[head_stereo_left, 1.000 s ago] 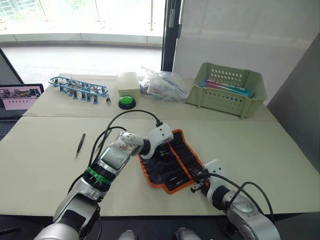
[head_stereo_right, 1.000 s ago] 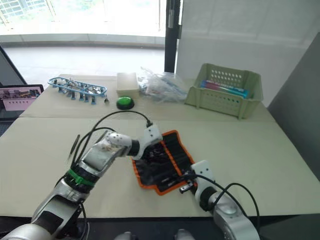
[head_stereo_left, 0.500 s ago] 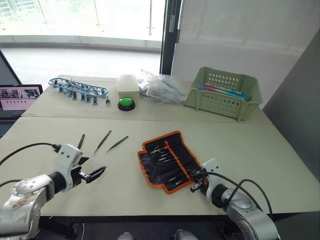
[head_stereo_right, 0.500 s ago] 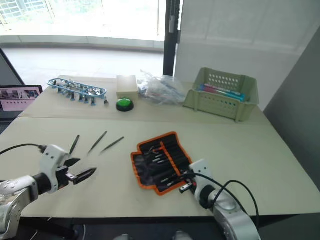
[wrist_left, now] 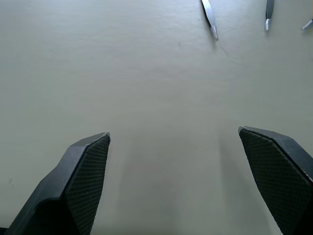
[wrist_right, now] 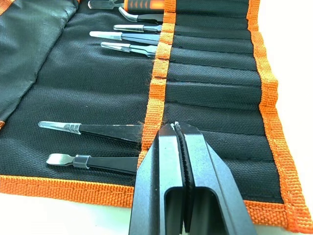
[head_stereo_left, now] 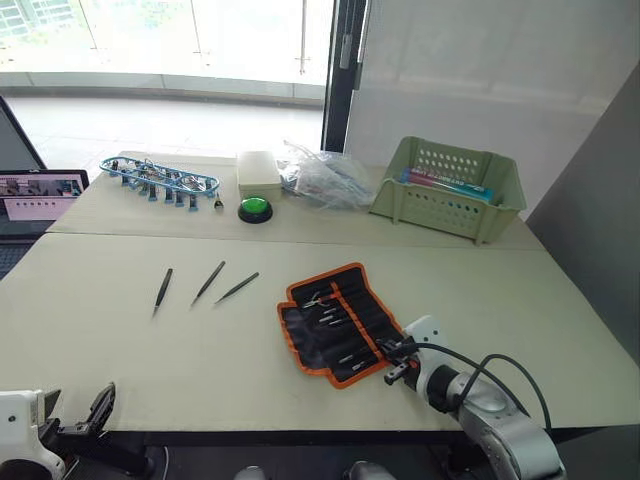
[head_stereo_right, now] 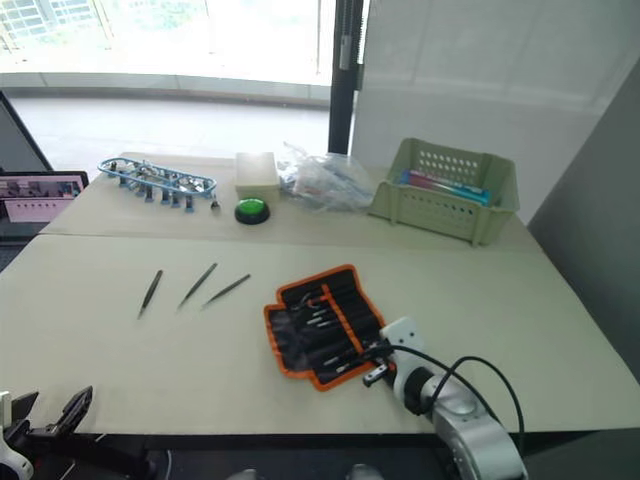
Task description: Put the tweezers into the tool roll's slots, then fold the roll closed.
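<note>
Right hand (wrist_right: 178,128) is pressed together, empty, resting on the near edge of the open tool roll (head_stereo_left: 335,322), tips at the orange slot strip with slotted tools just ahead. Left hand (wrist_left: 174,139) is spread wide, low off the desk (head_stereo_left: 520,300) edge. Three loose tweezers (head_stereo_left: 209,283) lie on the desk well ahead of it.

The pale table (head_stereo_left: 120,350) bears three loose tweezers (head_stereo_left: 208,283), the open tool roll (head_stereo_left: 336,322), and a green basket (head_stereo_left: 450,187).

Bare table (head_stereo_left: 130,350) around loose tweezers (head_stereo_left: 209,283)
</note>
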